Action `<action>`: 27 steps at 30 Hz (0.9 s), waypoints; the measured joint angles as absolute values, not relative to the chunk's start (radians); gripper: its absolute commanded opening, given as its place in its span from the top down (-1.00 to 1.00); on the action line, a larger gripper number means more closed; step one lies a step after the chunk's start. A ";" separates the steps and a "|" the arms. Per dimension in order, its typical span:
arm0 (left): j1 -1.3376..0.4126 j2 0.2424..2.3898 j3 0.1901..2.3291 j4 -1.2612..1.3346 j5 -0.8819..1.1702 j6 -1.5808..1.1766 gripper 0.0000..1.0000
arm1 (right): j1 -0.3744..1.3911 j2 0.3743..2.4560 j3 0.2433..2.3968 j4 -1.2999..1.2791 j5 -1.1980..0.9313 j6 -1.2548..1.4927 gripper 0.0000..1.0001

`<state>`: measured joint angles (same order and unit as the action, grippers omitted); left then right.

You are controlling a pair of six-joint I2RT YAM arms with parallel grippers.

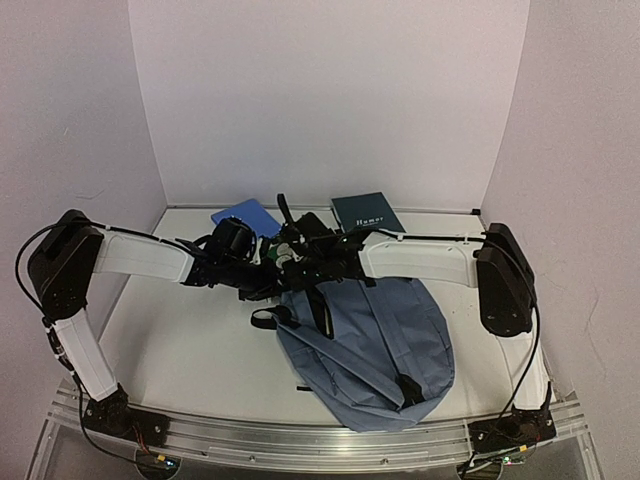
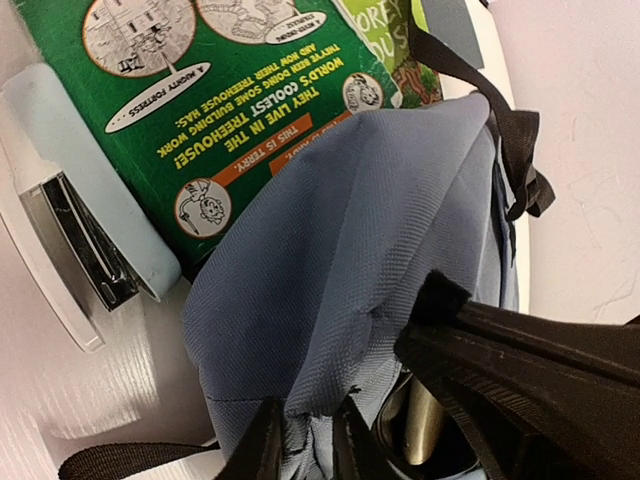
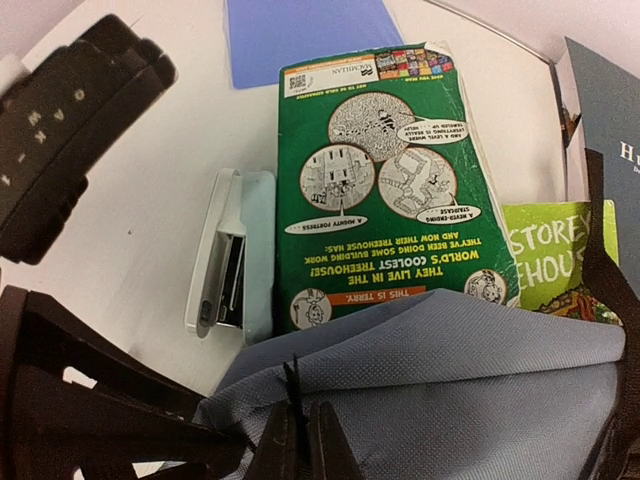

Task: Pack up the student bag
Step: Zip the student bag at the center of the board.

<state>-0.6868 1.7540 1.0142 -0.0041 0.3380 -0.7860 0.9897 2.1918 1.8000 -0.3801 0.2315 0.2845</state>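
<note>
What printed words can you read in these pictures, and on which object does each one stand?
"THEY LIVE IN THE WORLD'S COOLEST TREEHOUSE!": green book, upside down.
"THIS IS TERRY.": same cover.
"A MIGHTY FORTRESS": same cover.
"MACMILLAN": same cover.
"STOREY": lime-green cover.
"Hu": dark book, rest cut off.
Smaller captions: "THEY'VE BEEN DOING SOME BUILDING WORK" and "A NEVER-ENDING STAIRCASE", on the green book.

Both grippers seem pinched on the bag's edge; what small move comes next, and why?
Probably lift and part the edges: the left gripper and right gripper each pinch fabric of the student bag, and the green book lies outside it.
</note>
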 measured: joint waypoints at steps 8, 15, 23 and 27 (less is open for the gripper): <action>-0.679 1.755 1.014 0.006 0.342 -0.803 1.00 | 0.989 2.164 1.744 -0.369 0.227 0.323 1.00; -0.665 1.755 1.013 0.013 0.347 -0.818 1.00 | 0.989 2.052 1.619 -0.356 0.183 0.385 1.00; -0.646 1.755 1.006 0.035 0.377 -0.838 1.00 | 0.989 1.961 1.482 -0.326 0.097 0.449 1.00; -0.630 1.755 1.006 0.035 0.387 -0.842 1.00 | 0.989 1.934 1.411 -0.317 0.046 0.471 1.00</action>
<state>-0.6297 1.7546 1.0058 0.0353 0.3873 -0.8423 0.9889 1.9339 1.4106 -0.3174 0.0455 0.4706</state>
